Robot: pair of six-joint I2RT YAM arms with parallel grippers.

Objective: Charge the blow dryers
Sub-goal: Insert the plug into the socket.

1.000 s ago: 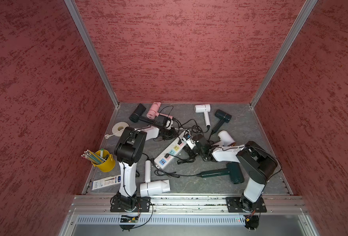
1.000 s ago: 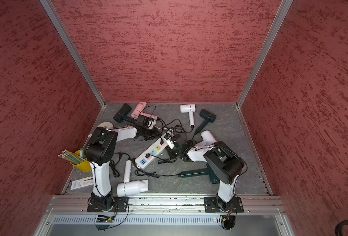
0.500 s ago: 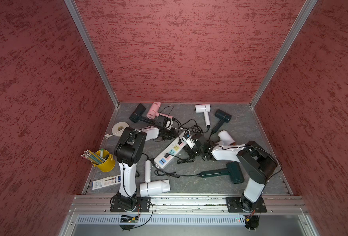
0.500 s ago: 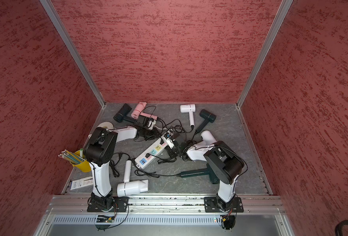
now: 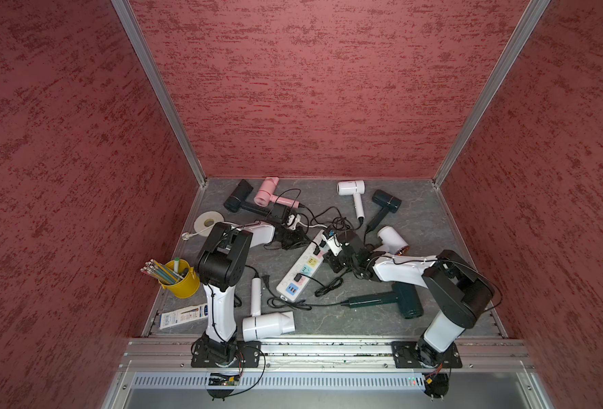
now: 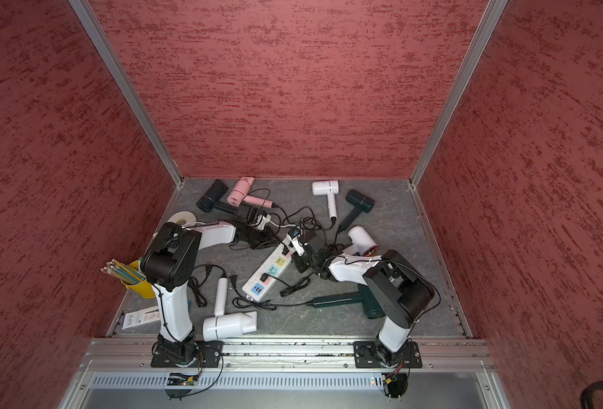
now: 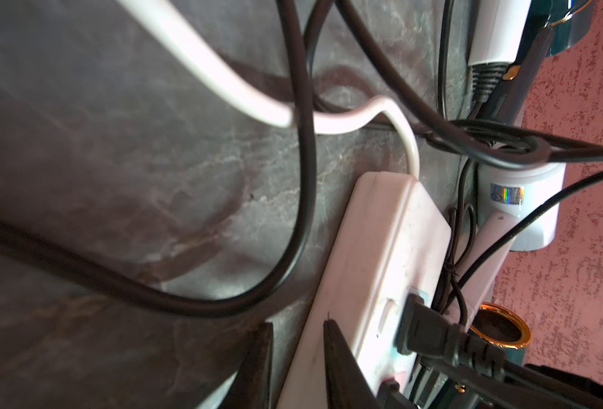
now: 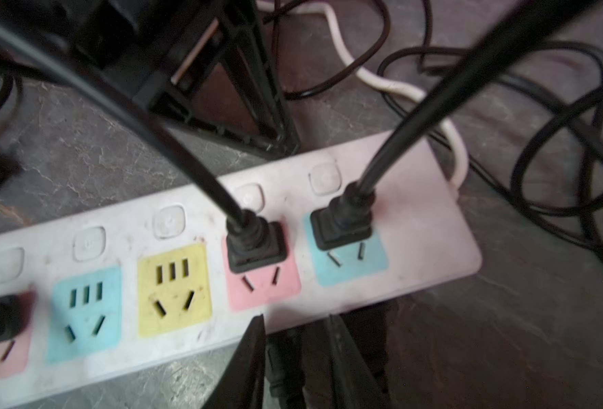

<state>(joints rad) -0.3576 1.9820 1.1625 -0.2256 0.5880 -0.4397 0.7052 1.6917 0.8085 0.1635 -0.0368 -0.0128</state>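
Right gripper [image 5: 323,248] has just loosened over the power strip [image 5: 302,274] in a top view, blow dryers [image 5: 268,324] scattered around. Right wrist view: narrow gap, two plugs [image 8: 255,244] seated, another dryer seemingly connected. Left wrist view: left gripper [image 7: 298,324], also narrow, beside the strip.

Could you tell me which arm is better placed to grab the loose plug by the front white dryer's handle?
Left, probably. The loose plug lies on the side of the power strip facing the left arm; the right tool hovers at the strip's opposite edge and must reach across.
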